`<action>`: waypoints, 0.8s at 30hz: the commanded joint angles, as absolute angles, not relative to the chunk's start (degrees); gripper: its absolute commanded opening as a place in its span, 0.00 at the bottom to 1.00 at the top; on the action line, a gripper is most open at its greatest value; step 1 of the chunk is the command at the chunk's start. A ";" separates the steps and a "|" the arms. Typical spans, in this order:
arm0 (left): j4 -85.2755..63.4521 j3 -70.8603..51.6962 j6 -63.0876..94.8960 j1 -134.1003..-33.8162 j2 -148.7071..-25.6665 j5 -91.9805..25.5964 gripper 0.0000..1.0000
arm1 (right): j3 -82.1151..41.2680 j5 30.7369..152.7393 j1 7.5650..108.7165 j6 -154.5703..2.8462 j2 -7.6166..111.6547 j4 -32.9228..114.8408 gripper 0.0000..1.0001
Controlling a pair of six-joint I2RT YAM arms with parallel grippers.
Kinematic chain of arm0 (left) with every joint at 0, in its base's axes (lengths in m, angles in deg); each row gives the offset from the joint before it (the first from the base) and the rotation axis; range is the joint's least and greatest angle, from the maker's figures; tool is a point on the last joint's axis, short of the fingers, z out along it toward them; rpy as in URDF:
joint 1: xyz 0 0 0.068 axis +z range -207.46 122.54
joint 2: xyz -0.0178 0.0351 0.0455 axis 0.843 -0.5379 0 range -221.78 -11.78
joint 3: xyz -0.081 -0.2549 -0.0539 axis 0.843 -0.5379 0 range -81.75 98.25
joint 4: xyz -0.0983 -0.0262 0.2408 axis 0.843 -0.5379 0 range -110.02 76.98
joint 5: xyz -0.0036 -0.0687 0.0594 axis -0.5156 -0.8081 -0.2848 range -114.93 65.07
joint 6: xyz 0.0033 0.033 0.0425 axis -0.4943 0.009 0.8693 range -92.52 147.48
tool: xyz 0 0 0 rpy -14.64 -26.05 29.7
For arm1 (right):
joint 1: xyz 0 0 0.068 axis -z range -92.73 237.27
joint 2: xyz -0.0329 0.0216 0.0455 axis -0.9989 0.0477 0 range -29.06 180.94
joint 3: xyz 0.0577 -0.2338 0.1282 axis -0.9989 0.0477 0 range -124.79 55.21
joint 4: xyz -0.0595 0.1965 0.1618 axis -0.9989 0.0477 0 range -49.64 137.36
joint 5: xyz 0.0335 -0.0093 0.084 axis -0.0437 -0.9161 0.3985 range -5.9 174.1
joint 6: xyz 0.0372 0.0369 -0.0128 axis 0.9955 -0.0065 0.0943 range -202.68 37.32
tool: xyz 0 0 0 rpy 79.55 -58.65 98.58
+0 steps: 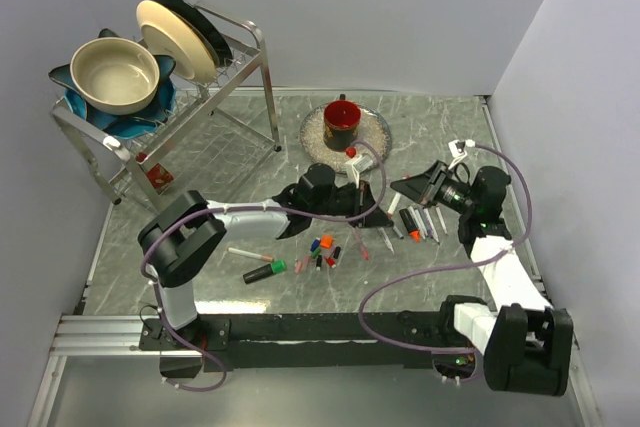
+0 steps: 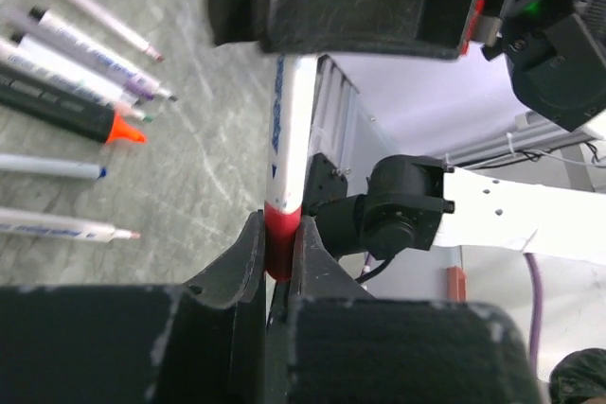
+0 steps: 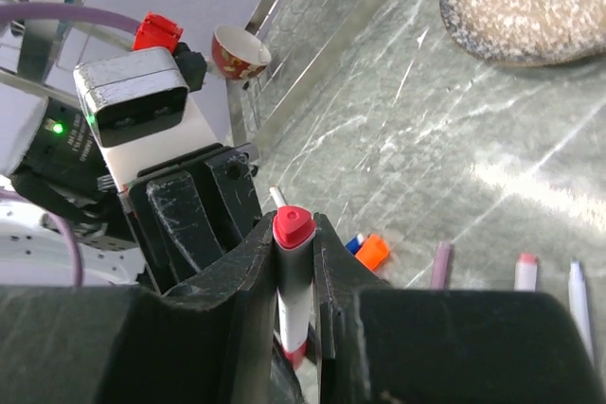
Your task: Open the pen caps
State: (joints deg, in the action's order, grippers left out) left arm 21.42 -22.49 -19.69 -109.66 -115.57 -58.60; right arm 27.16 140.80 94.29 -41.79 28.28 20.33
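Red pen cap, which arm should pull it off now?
Left: the left gripper clamps the red cap, while the right gripper holds the white pen body. It can likely pull away.

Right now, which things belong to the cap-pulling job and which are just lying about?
Job: red plastic cap on the slim white pen, left gripper on cap, right gripper on pen; loose coloured caps; uncapped markers.
Lying about: metal dish rack, beige bowl, red mug, speckled plate.
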 commanded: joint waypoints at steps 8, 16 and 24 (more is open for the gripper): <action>17.23 -45.97 -17.26 -110.02 -102.67 -67.57 0.01 | 28.66 137.79 116.09 -32.94 18.39 13.03 0.00; -4.01 -40.71 -10.75 -108.62 -95.01 -43.85 0.01 | 19.12 136.92 115.13 -62.87 31.45 38.65 0.00; -18.63 -38.24 -9.52 -107.12 -95.10 -21.63 0.06 | 6.53 130.63 109.69 -82.21 50.99 63.54 0.00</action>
